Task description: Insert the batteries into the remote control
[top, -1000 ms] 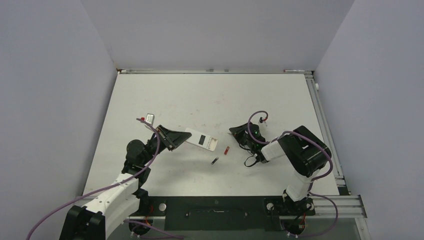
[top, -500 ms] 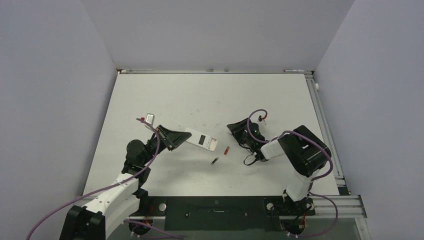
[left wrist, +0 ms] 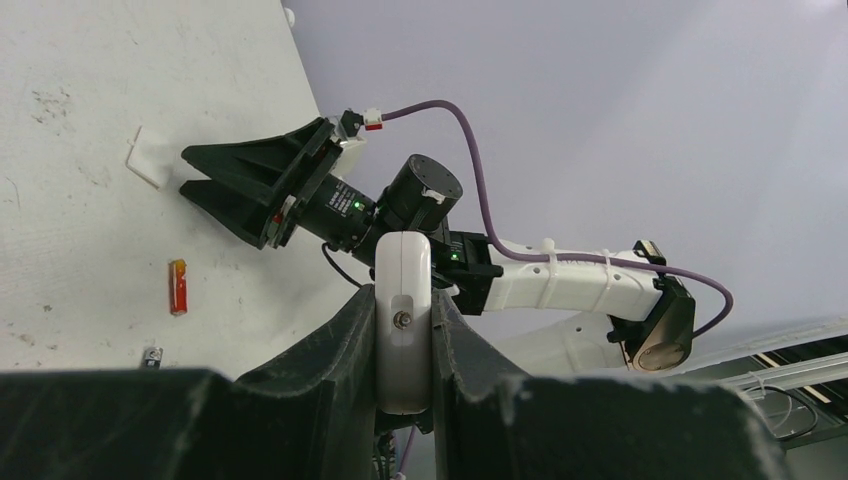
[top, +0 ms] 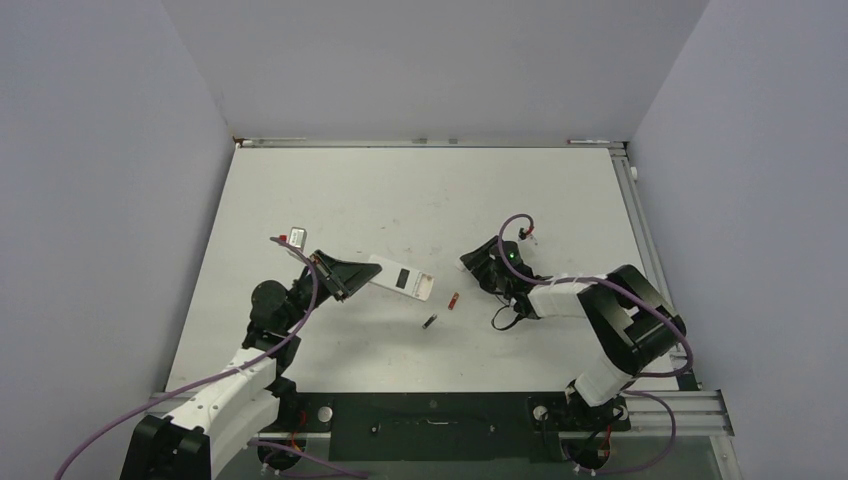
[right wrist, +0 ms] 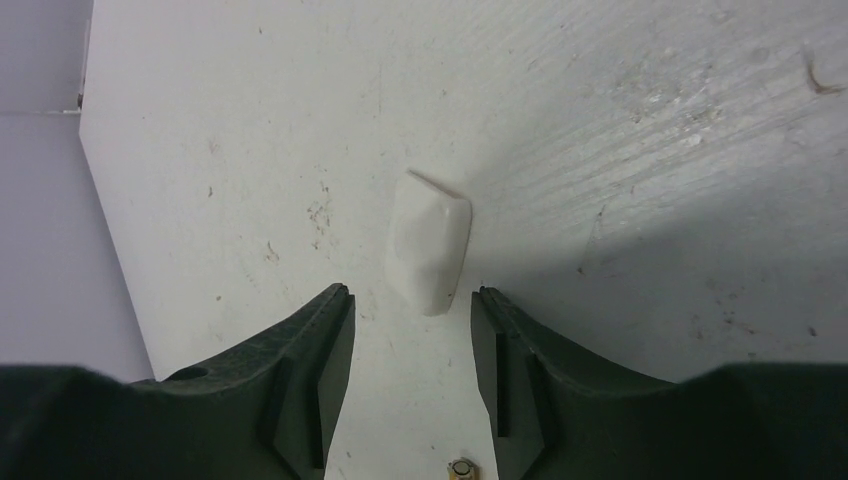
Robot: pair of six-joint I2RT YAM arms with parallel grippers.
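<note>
Pinching one end of the remote (top: 403,281) is the left hand (left wrist: 403,300); the right hand (right wrist: 410,300) is standing part-open, empty, before a white chip (right wrist: 430,255).

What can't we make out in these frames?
- Remote control: upward face too small in top view; left wrist sees only its end, clamped in left pincer.
- Dark battery: polarity too small in top view; mostly behind that pincer in left wrist view.
- White piece before open right pincer: identity unclear; indiscernible in top view.
</note>
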